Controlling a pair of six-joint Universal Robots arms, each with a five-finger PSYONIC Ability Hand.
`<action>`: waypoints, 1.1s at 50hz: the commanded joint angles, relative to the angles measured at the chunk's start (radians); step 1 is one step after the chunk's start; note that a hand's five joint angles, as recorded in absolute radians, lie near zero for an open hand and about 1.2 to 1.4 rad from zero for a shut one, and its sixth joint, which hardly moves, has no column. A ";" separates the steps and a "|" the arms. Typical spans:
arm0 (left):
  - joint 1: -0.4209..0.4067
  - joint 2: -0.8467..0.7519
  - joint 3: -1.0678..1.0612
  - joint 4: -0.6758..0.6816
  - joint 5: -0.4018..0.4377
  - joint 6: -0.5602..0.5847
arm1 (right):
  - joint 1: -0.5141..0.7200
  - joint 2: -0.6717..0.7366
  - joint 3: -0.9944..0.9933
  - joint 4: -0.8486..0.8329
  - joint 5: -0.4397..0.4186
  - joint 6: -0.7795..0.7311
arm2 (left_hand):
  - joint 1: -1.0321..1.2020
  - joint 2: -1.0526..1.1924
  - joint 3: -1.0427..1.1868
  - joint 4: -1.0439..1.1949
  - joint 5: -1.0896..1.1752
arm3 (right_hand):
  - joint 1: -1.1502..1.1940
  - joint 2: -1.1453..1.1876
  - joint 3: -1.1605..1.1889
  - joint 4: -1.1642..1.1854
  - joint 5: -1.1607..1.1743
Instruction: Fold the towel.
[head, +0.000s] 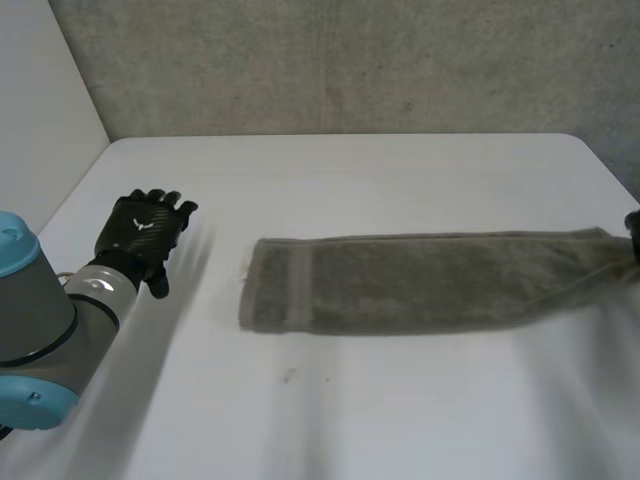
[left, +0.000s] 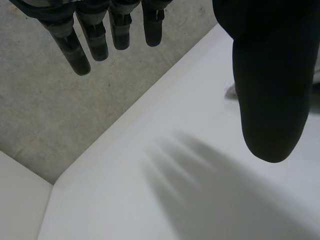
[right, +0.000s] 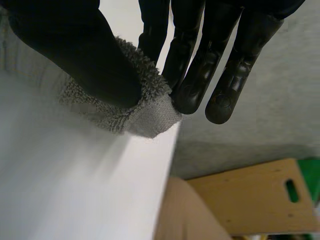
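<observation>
A grey towel (head: 420, 282), folded into a long narrow strip, lies across the white table (head: 350, 180) from the middle to the right edge. My right hand (right: 200, 55) pinches the towel's right end (right: 145, 112) between thumb and fingers at the table's right edge; it shows as a black tip (head: 633, 225) in the head view. My left hand (head: 148, 228) hovers over the table's left side, well left of the towel's left end, fingers (left: 95, 35) straight and holding nothing.
The table's right edge (right: 167, 165) drops off just beyond the pinched end. Past it stand a wooden board with a slot (right: 250, 200) and a rounded tan shape. A grey wall (head: 330, 60) runs behind the table.
</observation>
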 joint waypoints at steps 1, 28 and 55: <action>-0.001 0.010 -0.007 0.000 -0.001 0.000 | 0.119 -0.120 -0.020 -0.019 -0.083 0.203 | 0.001 0.009 0.009 0.008 -0.028 | 0.450 0.224 0.215 0.206 0.247; -0.006 0.028 -0.025 0.032 -0.004 -0.002 | 0.871 0.218 -0.058 -0.266 -0.391 0.155 | 0.001 0.008 0.008 0.007 -0.029 | -0.676 -0.902 -0.911 -0.920 -0.880; -0.292 -0.021 0.097 0.029 -0.013 -0.219 | 0.490 -0.147 0.323 -0.108 -0.192 0.479 | 0.007 0.015 0.015 0.014 -0.022 | -0.772 -0.997 -1.006 -1.015 -0.975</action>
